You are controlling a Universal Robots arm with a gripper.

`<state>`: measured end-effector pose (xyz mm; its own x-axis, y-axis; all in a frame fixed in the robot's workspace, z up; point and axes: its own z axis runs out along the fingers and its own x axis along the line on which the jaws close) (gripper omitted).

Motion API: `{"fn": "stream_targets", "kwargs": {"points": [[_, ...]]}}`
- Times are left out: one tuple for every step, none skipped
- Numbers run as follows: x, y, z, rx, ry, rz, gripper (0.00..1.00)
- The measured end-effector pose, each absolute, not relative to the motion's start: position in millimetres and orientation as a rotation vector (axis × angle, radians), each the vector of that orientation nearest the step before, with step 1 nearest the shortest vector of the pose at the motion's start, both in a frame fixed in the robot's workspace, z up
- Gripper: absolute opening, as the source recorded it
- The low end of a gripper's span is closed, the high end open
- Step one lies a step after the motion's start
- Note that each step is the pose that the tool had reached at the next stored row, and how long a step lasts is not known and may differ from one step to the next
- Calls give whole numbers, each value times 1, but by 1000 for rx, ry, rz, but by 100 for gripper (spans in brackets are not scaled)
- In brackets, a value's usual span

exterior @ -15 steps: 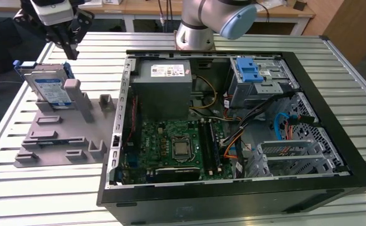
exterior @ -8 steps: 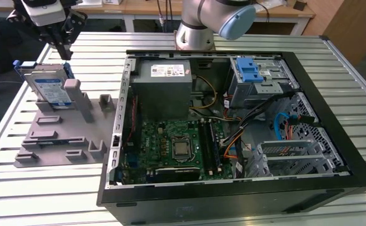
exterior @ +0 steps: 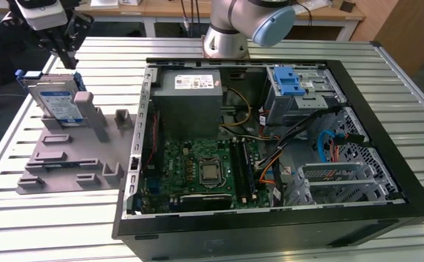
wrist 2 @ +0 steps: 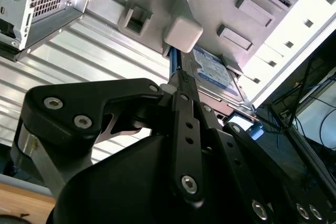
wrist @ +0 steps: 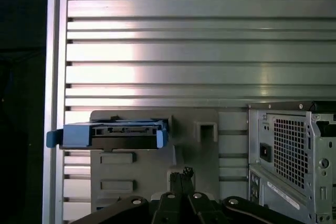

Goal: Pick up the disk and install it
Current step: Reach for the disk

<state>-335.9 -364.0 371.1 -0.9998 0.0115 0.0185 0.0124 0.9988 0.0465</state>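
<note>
Nearest in the exterior view, the open computer case (exterior: pixel 270 240) lies on its side on the slatted metal desk (exterior: pixel 52 218), its black wall facing the camera. Inside it, the green motherboard (exterior: pixel 204 169) sits toward the front. Behind that is the grey power supply box (exterior: pixel 190 98), and at the exterior view's right the metal drive cage (exterior: pixel 299 87) with its blue latch. Just beside the case, at the exterior view's left, a grey fixture (exterior: pixel 59 164) with raised blocks and slots lies flat on the desk. At the fixture's far end the disk (exterior: pixel 55 103) stands on edge in a slot with its white-and-blue label facing forward. Its blue carrier frame shows along the sides, and a grey post (exterior: pixel 84 106) rises just beside it. The claw (exterior: pixel 67 57) hangs above the disk's far upper corner, close to it but apart. Its black fingers are clenched together and grasp nothing. In the first wrist view the pressed-together tips of the claw (wrist: pixel 184 174) show to one side of the disk (wrist: pixel 113 135), which is seen edge-on in the fixture (wrist: pixel 142 182). In the second wrist view the claw (wrist 2: pixel 180 80) points at the disk (wrist 2: pixel 215 74). Farther back, the arm's base (exterior: pixel 226 41) stands on the desk behind the case.
</note>
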Motion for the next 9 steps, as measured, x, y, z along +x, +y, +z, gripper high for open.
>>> {"fn": "stream_targets", "kwargs": {"points": [[-337, -364, 371, -19, -3123, -73, 11], [-339, -364, 370, -19, -3123, -73, 11], [-340, -363, 370, -19, -3123, -73, 11], [-342, -363, 370, -19, -3123, -73, 11], [-343, -363, 369, -19, -3123, -73, 11], [-345, -363, 369, -19, -3123, -73, 11], [-347, -363, 369, -19, -3123, -73, 11], [-348, -362, 368, -19, -3123, -73, 11], [-350, -362, 368, -19, -3123, -73, 11]]}}
